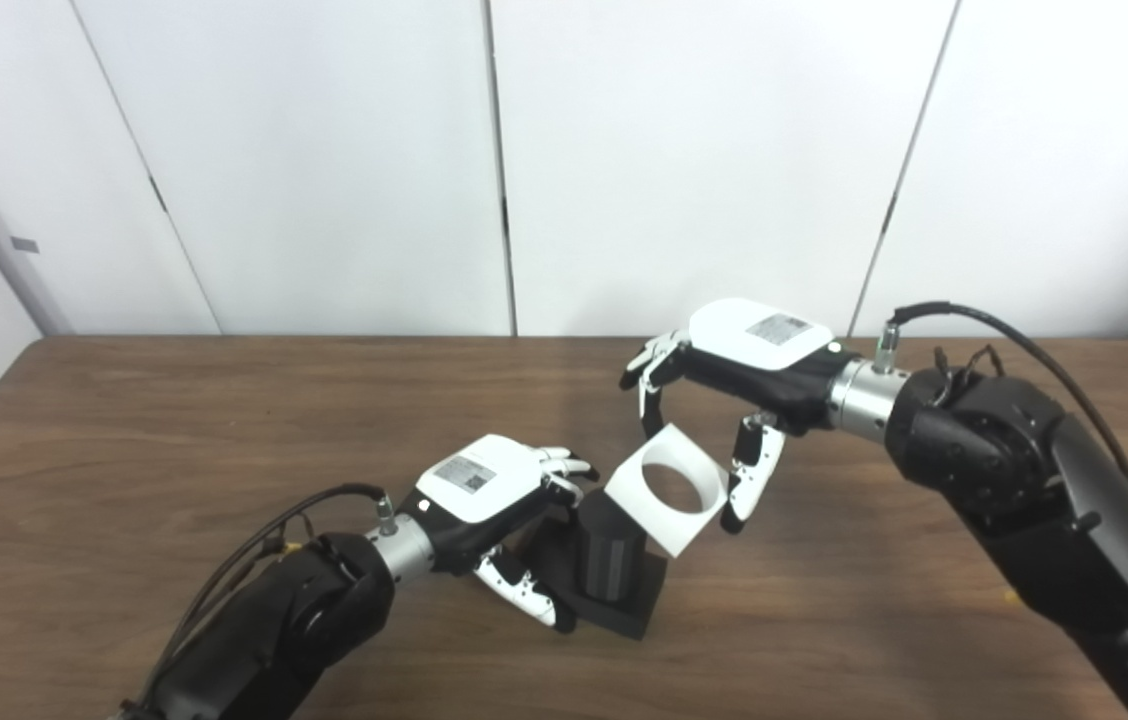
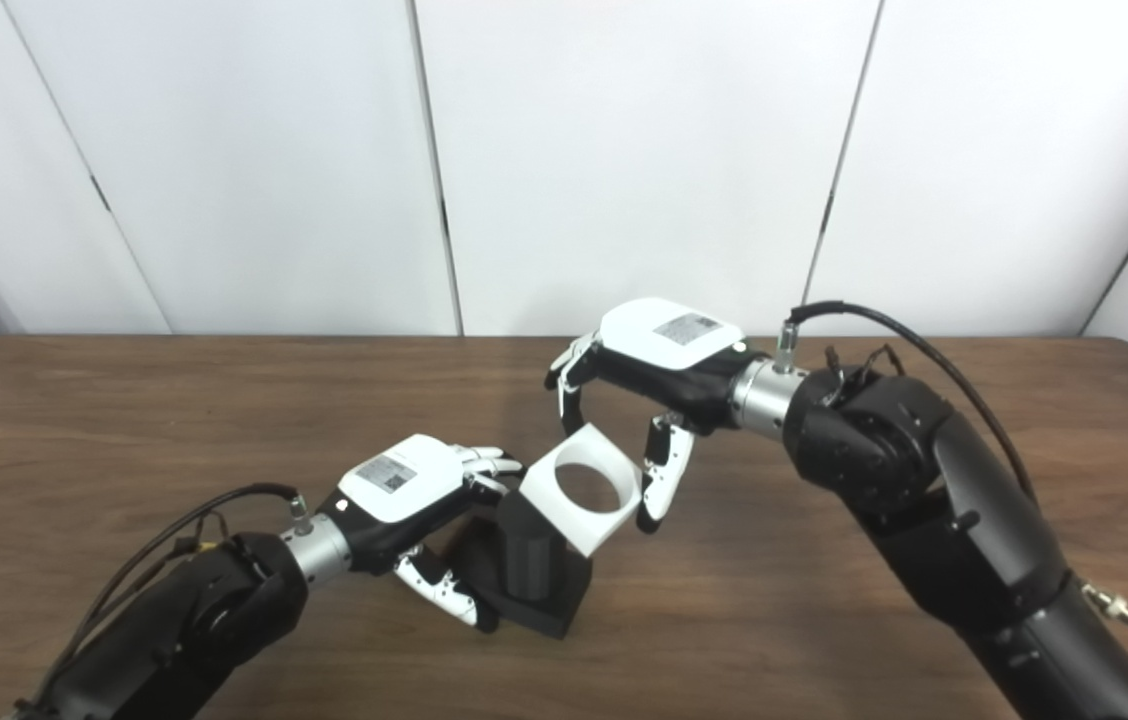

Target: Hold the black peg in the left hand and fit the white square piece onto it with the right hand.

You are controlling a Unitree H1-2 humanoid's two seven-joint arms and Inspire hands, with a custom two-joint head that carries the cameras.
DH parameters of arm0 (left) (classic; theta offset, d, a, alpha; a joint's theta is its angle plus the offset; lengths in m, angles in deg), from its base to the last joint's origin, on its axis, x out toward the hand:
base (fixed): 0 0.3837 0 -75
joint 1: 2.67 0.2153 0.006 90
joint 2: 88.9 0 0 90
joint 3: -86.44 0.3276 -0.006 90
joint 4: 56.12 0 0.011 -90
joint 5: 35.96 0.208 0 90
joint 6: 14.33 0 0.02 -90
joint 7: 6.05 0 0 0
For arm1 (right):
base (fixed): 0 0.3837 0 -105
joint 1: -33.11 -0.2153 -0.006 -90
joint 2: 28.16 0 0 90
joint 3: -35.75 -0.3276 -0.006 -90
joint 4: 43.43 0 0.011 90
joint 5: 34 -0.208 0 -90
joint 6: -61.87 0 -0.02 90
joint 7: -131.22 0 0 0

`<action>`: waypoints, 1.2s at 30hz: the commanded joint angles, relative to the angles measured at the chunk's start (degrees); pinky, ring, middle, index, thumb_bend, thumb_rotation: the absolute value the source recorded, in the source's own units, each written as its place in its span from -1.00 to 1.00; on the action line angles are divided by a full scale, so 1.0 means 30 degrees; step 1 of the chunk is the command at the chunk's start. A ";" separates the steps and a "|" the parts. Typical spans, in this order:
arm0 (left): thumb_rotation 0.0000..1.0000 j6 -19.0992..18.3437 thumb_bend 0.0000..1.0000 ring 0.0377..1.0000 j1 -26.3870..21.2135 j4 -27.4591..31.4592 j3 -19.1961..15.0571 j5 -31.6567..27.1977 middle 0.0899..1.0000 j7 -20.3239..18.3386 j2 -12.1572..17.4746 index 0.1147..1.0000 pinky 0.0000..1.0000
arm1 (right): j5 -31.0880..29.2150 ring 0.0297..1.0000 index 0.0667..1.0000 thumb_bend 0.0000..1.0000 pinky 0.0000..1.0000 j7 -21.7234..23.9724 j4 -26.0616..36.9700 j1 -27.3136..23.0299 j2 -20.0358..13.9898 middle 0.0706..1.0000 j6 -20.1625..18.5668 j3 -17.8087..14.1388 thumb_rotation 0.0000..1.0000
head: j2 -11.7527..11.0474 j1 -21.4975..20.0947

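The black peg (image 1: 612,560) stands upright on its square black base (image 1: 624,610) on the wooden table (image 1: 174,450). My left hand (image 1: 489,500) is part open around the base's left side, thumb low at the front and fingers over the back. The white square piece (image 1: 669,487), with a round hole through it, is tilted just above and to the right of the peg's top, its lower left edge overlapping it. My right hand (image 1: 739,385) pinches the piece from above, fingers on its far corner and thumb on its right corner.
White wall panels (image 1: 684,160) stand behind the table's far edge. Both black forearms reach in from the bottom corners; a cable (image 1: 1014,345) loops over the right wrist.
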 commanded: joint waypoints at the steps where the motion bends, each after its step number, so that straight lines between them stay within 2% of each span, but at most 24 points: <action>1: -0.84 -0.0590 0.04 0.82 0.0394 -0.0459 0.0957 0.1500 0.76 -0.1442 -0.0164 -0.14 0.70 | 0.0048 0.73 -0.11 0.04 0.56 -0.0471 0.0136 -0.0604 0.0092 0.58 0.0127 -0.0269 -0.73 | 0.0018 0.0008; 8: -0.84 -0.0488 0.04 0.80 0.0403 -0.0629 0.0908 0.1399 0.74 -0.1201 -0.0235 -0.14 0.71 | 0.0044 0.74 -0.11 0.04 0.57 -0.0488 -0.0111 -0.0568 0.0534 0.58 0.0366 -0.0153 -0.73 | 0.0060 0.0014; 23: -0.84 -0.0854 0.04 0.82 0.0383 -0.0347 0.0999 0.1394 0.76 -0.1517 -0.0303 -0.14 0.74 | 0.0080 0.72 -0.11 0.04 0.53 -0.0784 -0.0644 -0.0443 0.1111 0.58 0.0611 0.0175 -0.73 | 0.0103 0.0145; 36: -0.84 -0.0869 0.04 0.82 0.0404 -0.0252 0.1071 0.1339 0.76 -0.1413 -0.0309 -0.14 0.73 | 0.0135 0.71 -0.11 0.04 0.56 -0.0781 -0.0865 -0.0419 0.1610 0.57 0.0375 0.0367 -0.73 | 0.0252 0.0218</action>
